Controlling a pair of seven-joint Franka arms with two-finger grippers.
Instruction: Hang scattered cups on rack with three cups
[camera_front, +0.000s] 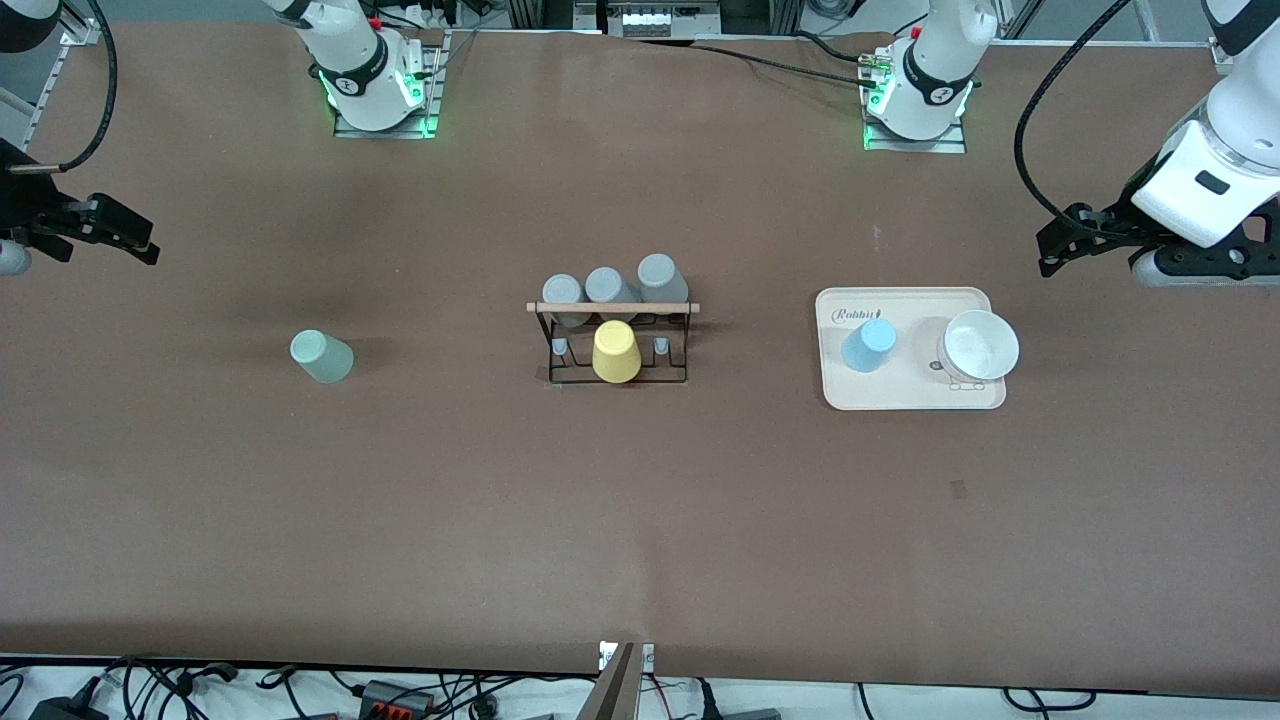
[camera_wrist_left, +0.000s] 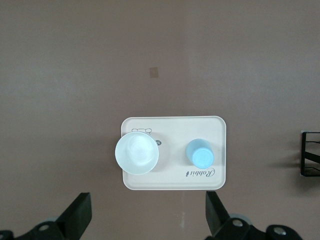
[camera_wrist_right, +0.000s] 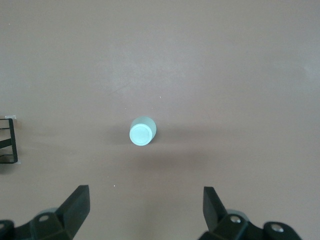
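The mint green cup (camera_front: 322, 357) stands upside down on the bare surface (camera_front: 640, 520), the light blue cup (camera_front: 868, 345) on the cream tray (camera_front: 910, 398), the rack (camera_front: 616, 345) between. Left gripper (camera_front: 1062, 245) and right gripper (camera_front: 135, 240) hover, wide open, empty.

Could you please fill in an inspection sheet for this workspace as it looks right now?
Surface: brown table, bare in most places.
Job's things: mint cup upside down toward the right arm's end; blue cup upside down on the cream tray; rack mid-table.
Clutter: three grey cups and yellow cup on the rack; white bowl on the tray.
Grippers: left gripper open above the tray; right gripper open above the mint cup.
Cables: along the table edges.
Surroundings: two more white robot arms at the back edge; metal post and equipment at the front edge.
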